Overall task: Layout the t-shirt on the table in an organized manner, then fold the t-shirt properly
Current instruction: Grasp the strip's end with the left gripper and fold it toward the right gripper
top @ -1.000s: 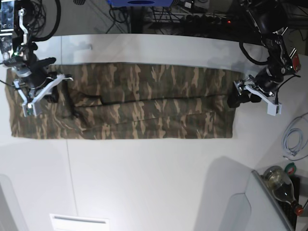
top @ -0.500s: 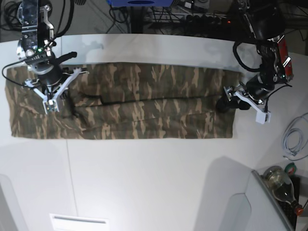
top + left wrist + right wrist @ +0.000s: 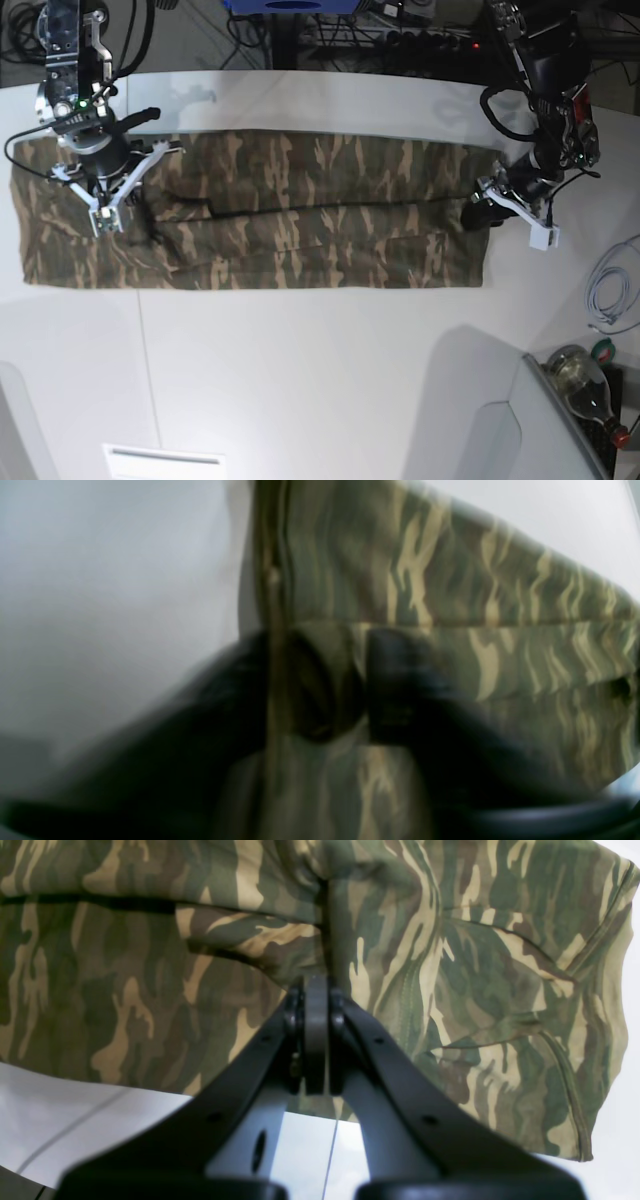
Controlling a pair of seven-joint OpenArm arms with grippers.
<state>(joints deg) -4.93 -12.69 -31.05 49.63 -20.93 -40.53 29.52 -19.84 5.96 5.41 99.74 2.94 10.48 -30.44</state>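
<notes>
The right gripper (image 3: 316, 990) was clamped shut; the left gripper (image 3: 478, 213) — badly blurred — seemed partly closed.

- We see the soft camouflage t-shirt (image 3: 300, 215) in olive, brown and tan stretched into a long flat band across the big smooth white table (image 3: 320, 380).
- Its side flaps are folded inward, and their edges meet in a dark crease running lengthwise along the middle.
- Up close in the right wrist view, the cloth (image 3: 475, 965) bunches into soft wrinkles near a hemmed end.
- In the left wrist view, we catch the other stitched edge (image 3: 272, 580), blurred, against bare tabletop (image 3: 110, 580).
</notes>
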